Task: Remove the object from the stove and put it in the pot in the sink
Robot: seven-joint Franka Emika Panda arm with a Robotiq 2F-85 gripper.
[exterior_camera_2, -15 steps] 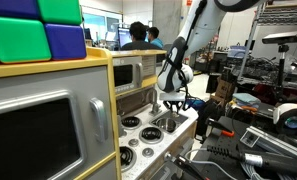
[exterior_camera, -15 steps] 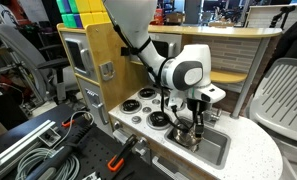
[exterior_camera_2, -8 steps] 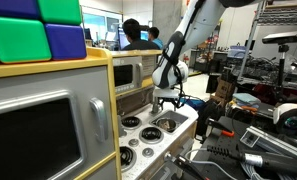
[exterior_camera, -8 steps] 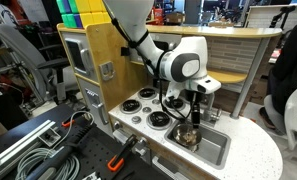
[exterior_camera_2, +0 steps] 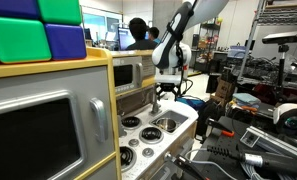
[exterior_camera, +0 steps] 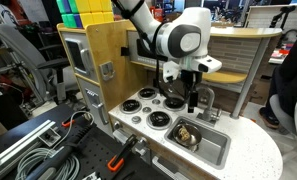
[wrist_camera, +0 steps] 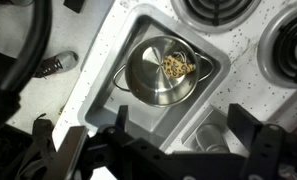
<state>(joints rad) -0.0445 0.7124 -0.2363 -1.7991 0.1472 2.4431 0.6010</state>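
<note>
The small steel pot (wrist_camera: 156, 72) sits in the grey sink (wrist_camera: 106, 100). The lumpy tan object (wrist_camera: 178, 66) lies inside the pot, against its rim. In an exterior view the pot (exterior_camera: 188, 134) with the object (exterior_camera: 189, 132) shows in the sink (exterior_camera: 216, 150), beside the white stove (exterior_camera: 136, 110). My gripper (exterior_camera: 194, 100) hangs open well above the pot, holding nothing. In the wrist view its dark fingers stand wide apart around the gripper (wrist_camera: 181, 125). Black burners (wrist_camera: 214, 8) edge the top of that view. The gripper (exterior_camera_2: 168, 88) also hovers above the sink.
A wooden back panel (exterior_camera: 113, 50) rises behind the stove. Coloured blocks (exterior_camera: 80, 14) top the toy kitchen. Cables and clamps (exterior_camera: 38, 148) lie in front. A toy microwave (exterior_camera_2: 38, 130) fills the near left. A shiny rounded metal part (wrist_camera: 212, 138) sits beside the sink.
The gripper has opened and risen from just over the pot to well above the sink. The object stays in the pot.
</note>
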